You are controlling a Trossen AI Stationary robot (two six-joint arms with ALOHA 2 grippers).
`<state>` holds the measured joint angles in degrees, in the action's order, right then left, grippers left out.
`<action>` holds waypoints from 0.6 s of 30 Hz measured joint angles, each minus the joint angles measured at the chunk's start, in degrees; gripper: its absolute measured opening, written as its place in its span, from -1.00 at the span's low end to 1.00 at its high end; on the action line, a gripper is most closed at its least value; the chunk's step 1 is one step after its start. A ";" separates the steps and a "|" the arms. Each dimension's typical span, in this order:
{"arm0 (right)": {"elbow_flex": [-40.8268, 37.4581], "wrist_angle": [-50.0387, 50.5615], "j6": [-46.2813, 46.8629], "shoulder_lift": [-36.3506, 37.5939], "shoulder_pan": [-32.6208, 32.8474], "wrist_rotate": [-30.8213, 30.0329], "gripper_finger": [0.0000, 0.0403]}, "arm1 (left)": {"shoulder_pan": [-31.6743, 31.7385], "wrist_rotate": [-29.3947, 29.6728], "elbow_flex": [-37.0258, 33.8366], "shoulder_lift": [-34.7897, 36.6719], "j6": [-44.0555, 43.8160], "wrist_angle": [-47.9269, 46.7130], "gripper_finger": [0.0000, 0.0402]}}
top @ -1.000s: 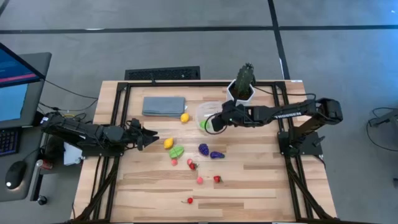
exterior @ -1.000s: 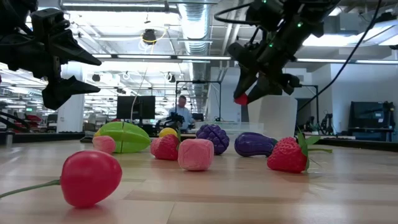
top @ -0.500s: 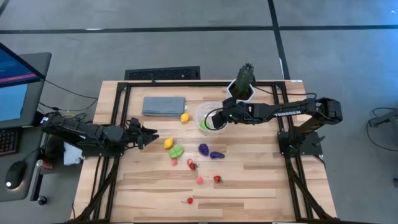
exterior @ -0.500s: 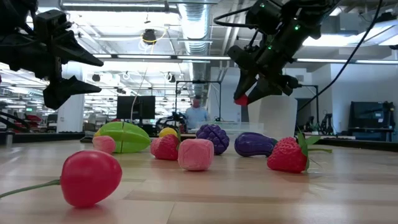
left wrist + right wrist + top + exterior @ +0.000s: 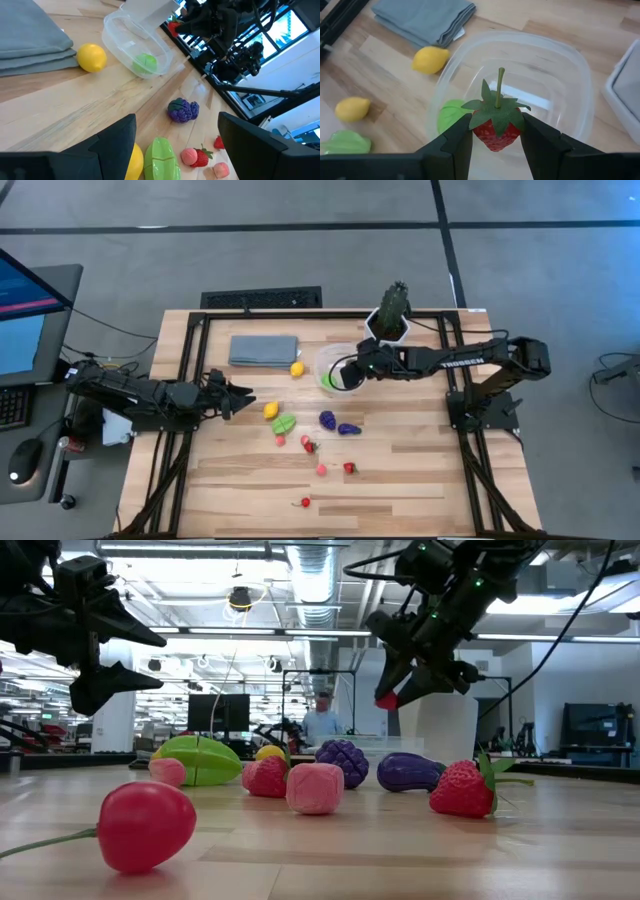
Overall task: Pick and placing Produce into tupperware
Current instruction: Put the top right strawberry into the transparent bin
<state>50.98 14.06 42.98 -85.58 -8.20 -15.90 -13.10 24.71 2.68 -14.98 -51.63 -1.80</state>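
Two arms: both over a wooden table (image 5: 400, 480), left from the left edge, right from the right edge
Cloth (image 5: 264, 349): grey-blue, folded flat at the far left part of the table
Cactus (image 5: 393, 304): in a white pot (image 5: 388, 330) at the far edge, just beside the tub
Tub (image 5: 334, 363): round, clear, between cloth and pot; one green piece (image 5: 449, 114) inside
Right gripper (image 5: 496, 137): above the tub, fingers narrow, clamped on a strawberry (image 5: 496, 125), stem up
Left gripper (image 5: 246, 398): above the left side, fingers wide apart, nothing between them
Loose produce: lemon (image 5: 297, 368) just beside the tub; second yellow piece (image 5: 271, 410) and green piece (image 5: 285, 423) near the left gripper; grapes (image 5: 327, 419) and eggplant (image 5: 348, 429) mid-table
Reds: strawberries (image 5: 308, 444) and a pink piece (image 5: 321, 470) nearer the front; cherry (image 5: 145, 825) nearest the front edge
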 joint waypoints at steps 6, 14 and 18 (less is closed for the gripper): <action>0.00 0.00 0.00 0.00 0.73 1.03 -0.12 | 0.01 0.00 0.00 0.00 -0.01 -0.01 0.36; 0.08 -0.81 -0.95 -1.72 0.55 0.96 -0.12 | 0.00 -0.02 0.00 0.00 -0.01 0.00 0.36; 0.19 -1.85 0.10 -5.61 -0.08 3.75 -0.12 | 0.01 -0.07 0.00 -0.01 -0.01 0.01 0.36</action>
<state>51.17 12.22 43.08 -91.19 -8.28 -12.15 -13.09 24.64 2.68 -15.00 -51.64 -1.79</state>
